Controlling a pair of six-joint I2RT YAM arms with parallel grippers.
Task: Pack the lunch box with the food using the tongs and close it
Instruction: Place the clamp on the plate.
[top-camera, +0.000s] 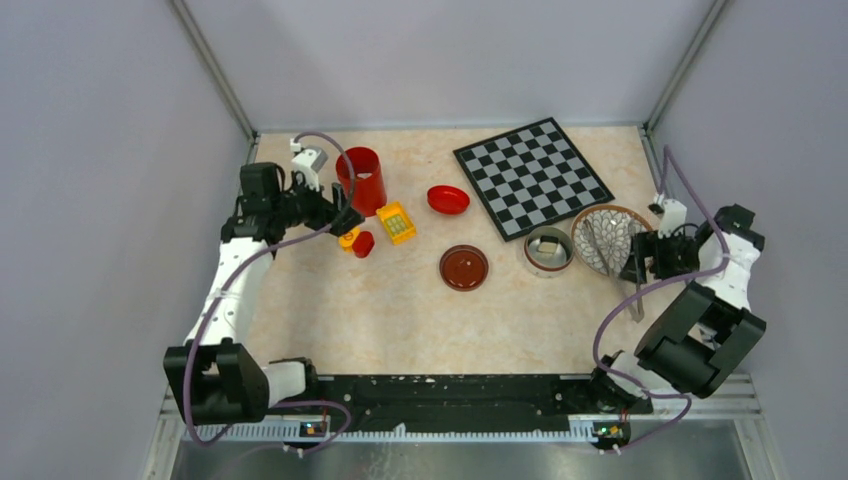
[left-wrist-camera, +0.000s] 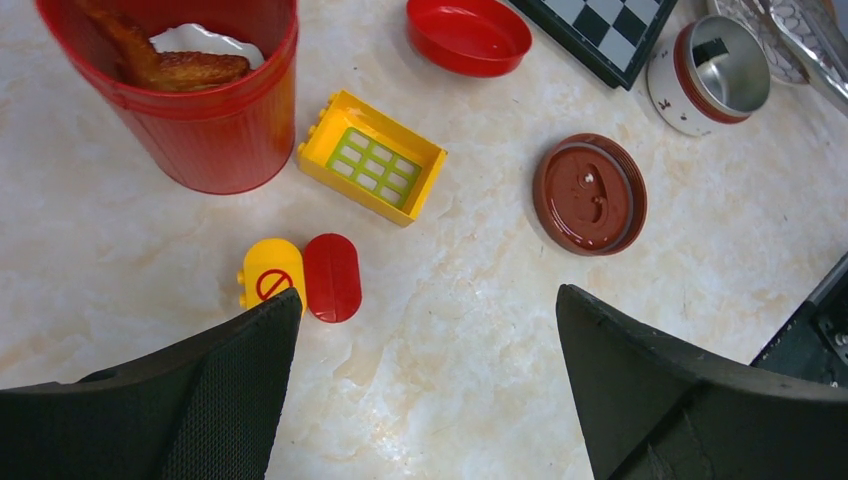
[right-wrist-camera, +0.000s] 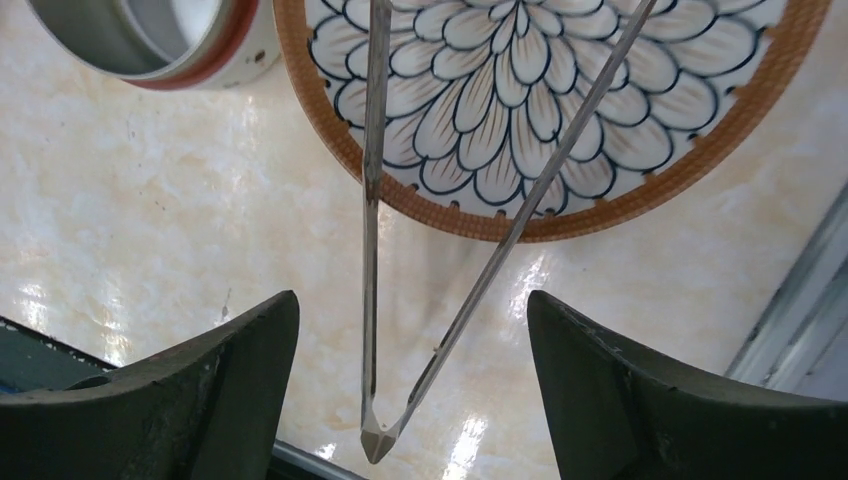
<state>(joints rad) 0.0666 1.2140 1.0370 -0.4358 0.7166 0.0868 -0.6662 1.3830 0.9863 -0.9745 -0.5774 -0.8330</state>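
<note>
Honestly, left gripper (left-wrist-camera: 428, 300) and right gripper (right-wrist-camera: 412, 300) are both spread wide, with the tongs (right-wrist-camera: 372, 200) lying loose between the right's fingers. I'd centre just above the hinge before squeezing, or they'll probably skid.

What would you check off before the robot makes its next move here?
1. Grip off the tongs: ok; the right gripper is open, fingers clear of them.
2. Resting place of tongs: ok; arms lie across the plate.
3. Food left on plate: ok, none.
4. Food in the lunch box: cannot tell; a pale piece shows inside, but a fried piece sits in the red cup.
5. Box closed: not ok; the lid lies on the table beside it.
6. State of left gripper: ok; open, empty.
</note>
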